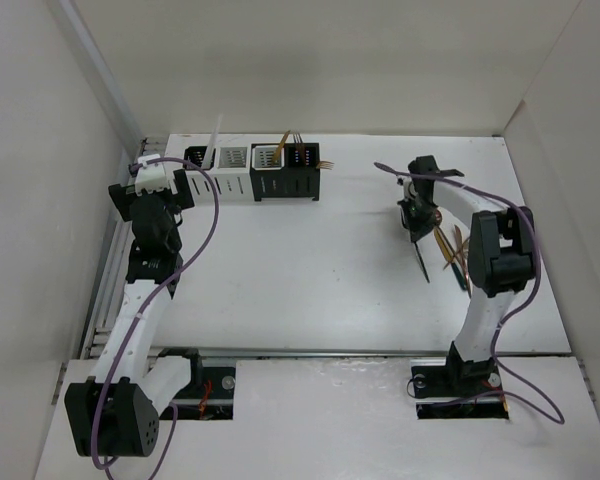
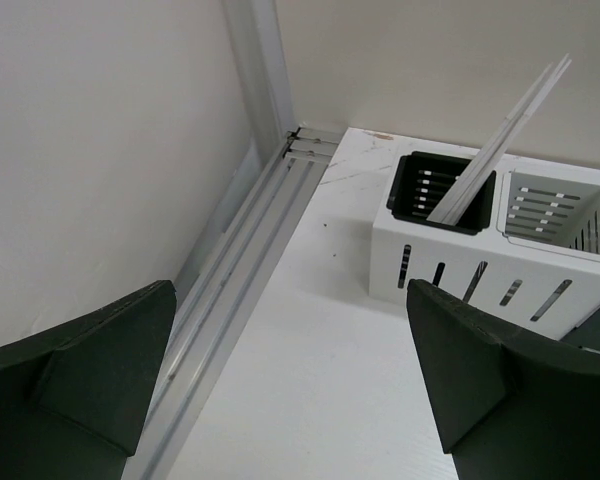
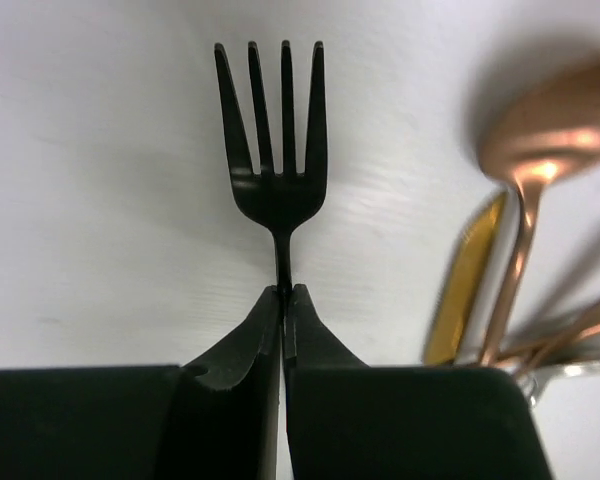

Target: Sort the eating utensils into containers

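On my overhead feed, 4 caddies (image 1: 235,186) sit in a row along the table's far edge, left of centre: black, white, white, black. White sticks (image 1: 216,135) stand in the leftmost one. Gold forks (image 1: 291,141) rise where the 3rd and 4th meet; I cannot tell which holds them. My left gripper (image 1: 155,188) hangs near the far-left corner, just beside the row's left end. My right gripper (image 1: 417,225) is toward the right edge, with a dark utensil (image 1: 422,262) jutting from it toward the near edge and loose gold cutlery (image 1: 450,250) just beside.

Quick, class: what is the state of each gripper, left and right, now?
Left gripper: open, empty.
Right gripper: closed on a black fork.
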